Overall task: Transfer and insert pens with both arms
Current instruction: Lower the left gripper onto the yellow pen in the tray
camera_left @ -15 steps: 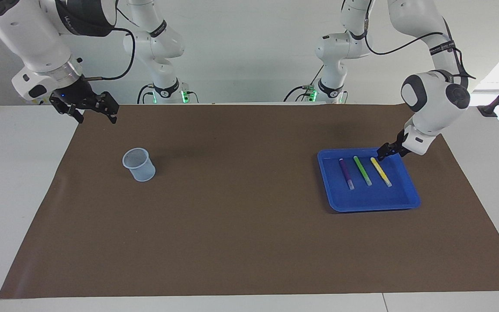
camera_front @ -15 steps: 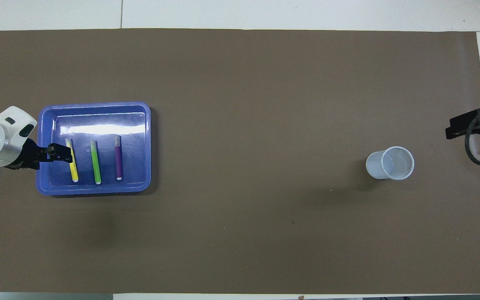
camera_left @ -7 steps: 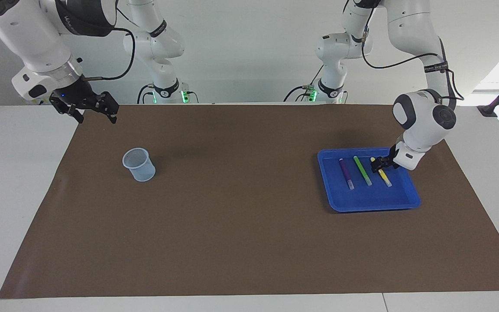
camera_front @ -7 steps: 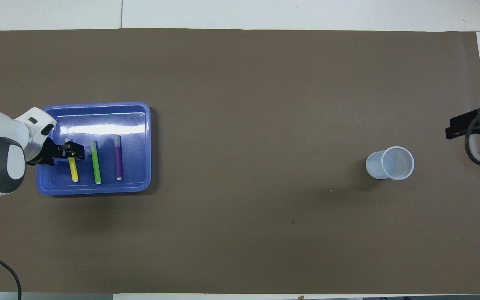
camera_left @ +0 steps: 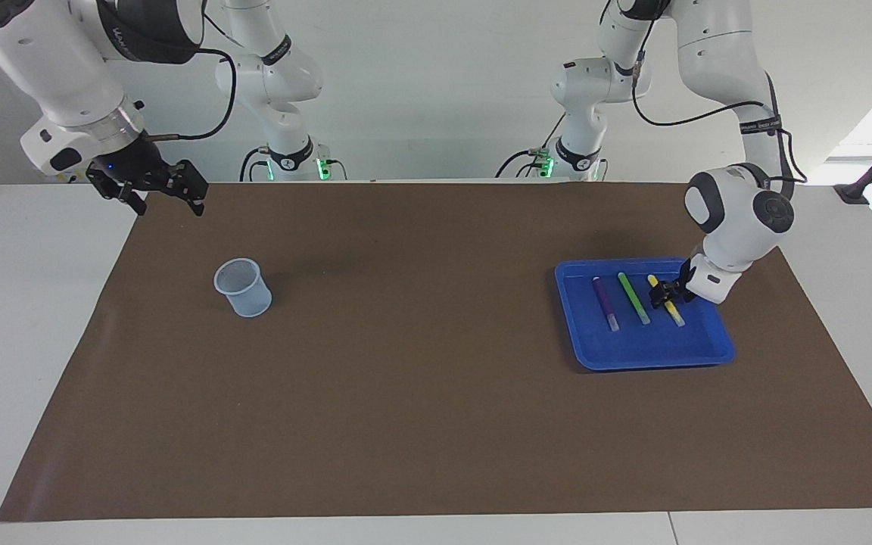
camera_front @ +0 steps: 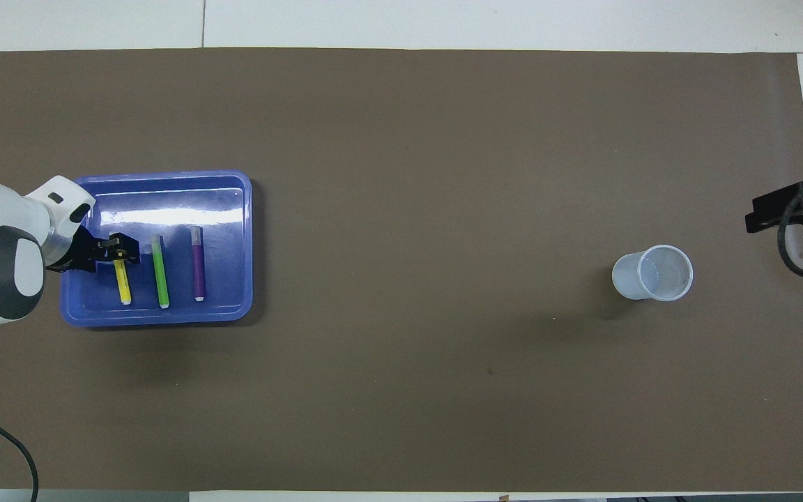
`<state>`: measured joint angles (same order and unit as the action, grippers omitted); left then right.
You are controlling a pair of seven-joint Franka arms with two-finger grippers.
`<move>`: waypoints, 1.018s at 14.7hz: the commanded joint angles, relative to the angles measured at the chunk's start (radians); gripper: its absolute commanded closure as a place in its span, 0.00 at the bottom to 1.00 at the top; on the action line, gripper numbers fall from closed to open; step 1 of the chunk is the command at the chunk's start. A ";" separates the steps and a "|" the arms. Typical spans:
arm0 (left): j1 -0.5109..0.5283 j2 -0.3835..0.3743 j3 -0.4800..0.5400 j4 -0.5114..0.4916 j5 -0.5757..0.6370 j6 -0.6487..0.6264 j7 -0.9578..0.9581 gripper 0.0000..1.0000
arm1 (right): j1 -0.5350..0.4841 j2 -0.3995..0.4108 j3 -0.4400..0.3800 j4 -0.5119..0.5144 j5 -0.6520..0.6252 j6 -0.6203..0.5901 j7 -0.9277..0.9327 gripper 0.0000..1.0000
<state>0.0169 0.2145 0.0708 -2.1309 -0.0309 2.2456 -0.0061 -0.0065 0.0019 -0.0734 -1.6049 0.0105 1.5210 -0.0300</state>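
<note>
Brown matting is covering the table, with a blue tray lying toward the left arm's end and holding the purple pen, green pen and yellow pen side by side. Left gripper is straddling the yellow pen, fingers spread. Right gripper is waiting spread, raised near a clear plastic cup.

Left gripper low, right gripper raised

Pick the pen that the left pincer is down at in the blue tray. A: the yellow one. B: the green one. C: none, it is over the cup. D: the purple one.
A: the left pincer sits at the yellow pen in the blue tray, with the green and purple pens lying apart beside it.
</note>
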 commanded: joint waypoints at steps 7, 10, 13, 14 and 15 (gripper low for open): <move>-0.006 0.032 0.004 0.040 0.005 0.003 0.005 0.67 | -0.013 -0.014 0.006 -0.010 0.014 -0.015 -0.022 0.00; -0.006 0.034 0.004 0.040 0.005 0.006 0.005 0.99 | -0.013 -0.016 0.006 -0.010 0.014 -0.015 -0.021 0.00; -0.008 0.032 0.004 0.040 0.005 0.008 0.006 1.00 | -0.013 -0.014 0.006 -0.010 0.014 -0.015 -0.022 0.00; -0.008 0.034 0.004 0.042 0.005 0.008 0.006 1.00 | -0.012 -0.014 0.006 -0.010 0.014 -0.015 -0.022 0.00; -0.008 0.034 0.004 0.049 0.005 0.000 0.006 1.00 | -0.013 -0.014 0.006 -0.010 0.014 -0.015 -0.022 0.00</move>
<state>0.0166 0.2268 0.0696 -2.1097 -0.0310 2.2464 -0.0060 -0.0065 0.0019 -0.0734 -1.6049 0.0105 1.5210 -0.0300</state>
